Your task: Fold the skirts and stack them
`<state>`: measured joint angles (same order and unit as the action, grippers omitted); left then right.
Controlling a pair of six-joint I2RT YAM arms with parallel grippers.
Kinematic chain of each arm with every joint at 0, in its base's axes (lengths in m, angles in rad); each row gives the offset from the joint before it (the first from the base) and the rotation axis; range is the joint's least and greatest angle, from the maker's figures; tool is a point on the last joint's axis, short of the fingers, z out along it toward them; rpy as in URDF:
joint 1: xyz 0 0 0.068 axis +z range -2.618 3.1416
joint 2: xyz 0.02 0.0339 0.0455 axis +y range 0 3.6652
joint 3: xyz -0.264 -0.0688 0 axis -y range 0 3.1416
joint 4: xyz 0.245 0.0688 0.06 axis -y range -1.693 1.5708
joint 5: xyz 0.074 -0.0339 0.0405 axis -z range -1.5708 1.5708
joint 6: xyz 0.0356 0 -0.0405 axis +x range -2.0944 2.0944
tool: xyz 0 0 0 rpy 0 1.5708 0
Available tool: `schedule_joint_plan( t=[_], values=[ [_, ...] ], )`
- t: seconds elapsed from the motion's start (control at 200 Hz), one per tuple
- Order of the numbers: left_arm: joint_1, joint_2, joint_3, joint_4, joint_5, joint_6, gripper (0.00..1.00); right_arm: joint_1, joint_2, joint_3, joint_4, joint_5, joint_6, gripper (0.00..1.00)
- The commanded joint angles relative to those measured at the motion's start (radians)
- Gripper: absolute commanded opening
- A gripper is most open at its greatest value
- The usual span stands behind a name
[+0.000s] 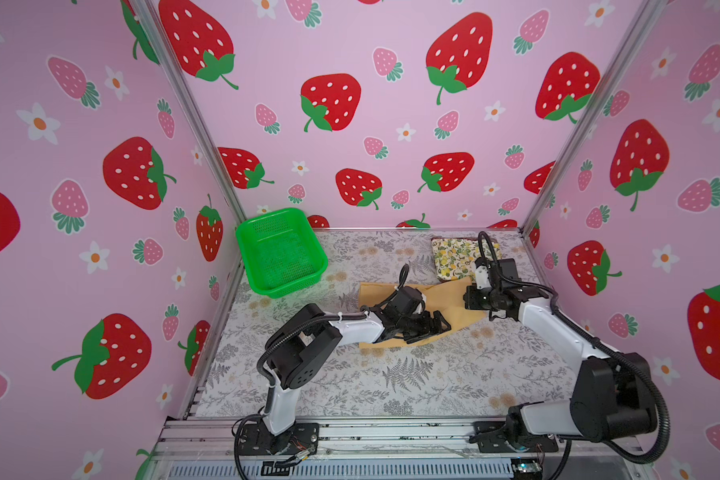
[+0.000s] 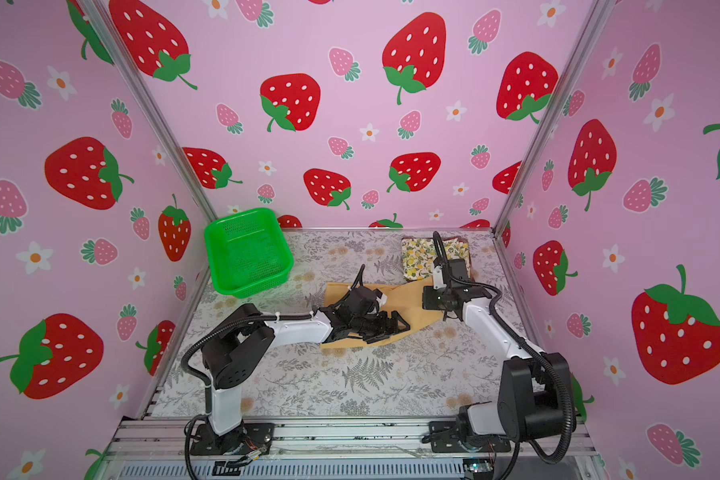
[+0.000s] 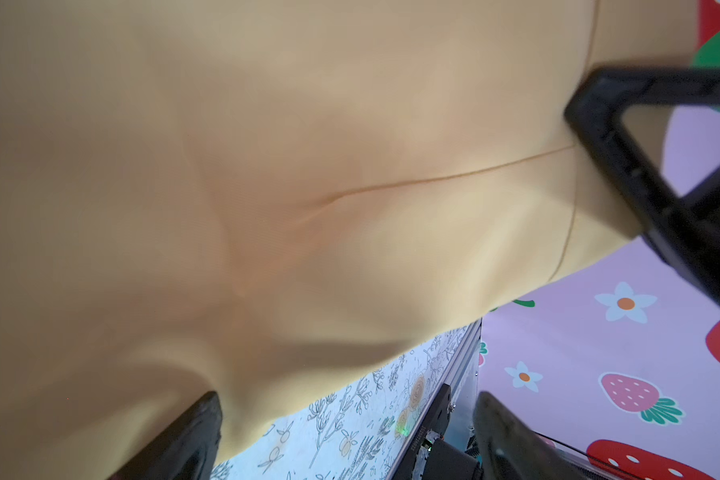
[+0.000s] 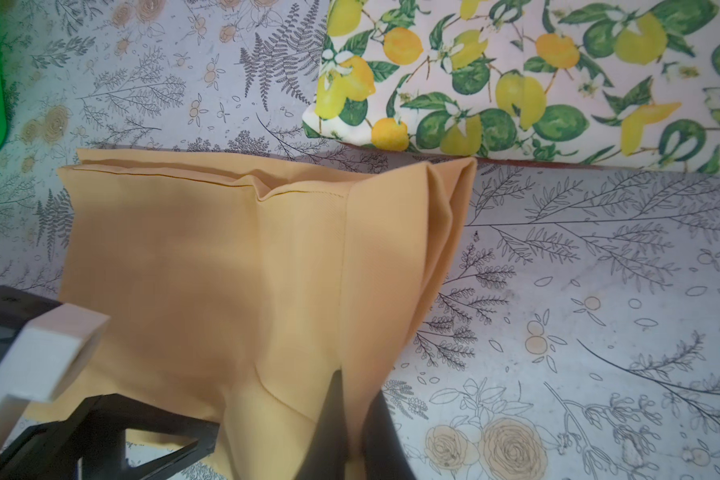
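I'm mid-fold on the mustard skirt (image 4: 208,270), which lies just beside the folded lemon skirt (image 1: 452,255): my right gripper (image 4: 356,432) pinches its doubled edge, my left gripper (image 1: 431,325) hangs spread wide over the cloth, and next I'd carry that edge across and lay it square.

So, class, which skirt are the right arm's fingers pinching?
The plain mustard-yellow skirt, pinched between the right fingers; the lemon-print skirt lies folded apart from it, ungripped.
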<state>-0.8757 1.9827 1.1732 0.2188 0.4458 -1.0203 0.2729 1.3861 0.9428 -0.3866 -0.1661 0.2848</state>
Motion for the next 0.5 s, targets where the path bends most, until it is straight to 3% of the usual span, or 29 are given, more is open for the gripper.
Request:
schedule_joint_plan(
  t=[0.0, 0.495],
  values=[
    [-0.020, 0.023, 0.056, 0.044, 0.027, -0.027, 0.96, 0.013, 0.005, 0.021, -0.012, 0.001, 0.005, 0.02],
    [-0.040, 0.134, 0.167, 0.074, 0.062, -0.057, 0.95, 0.066, 0.017, 0.060, -0.024, -0.022, 0.051, 0.02]
  ],
)
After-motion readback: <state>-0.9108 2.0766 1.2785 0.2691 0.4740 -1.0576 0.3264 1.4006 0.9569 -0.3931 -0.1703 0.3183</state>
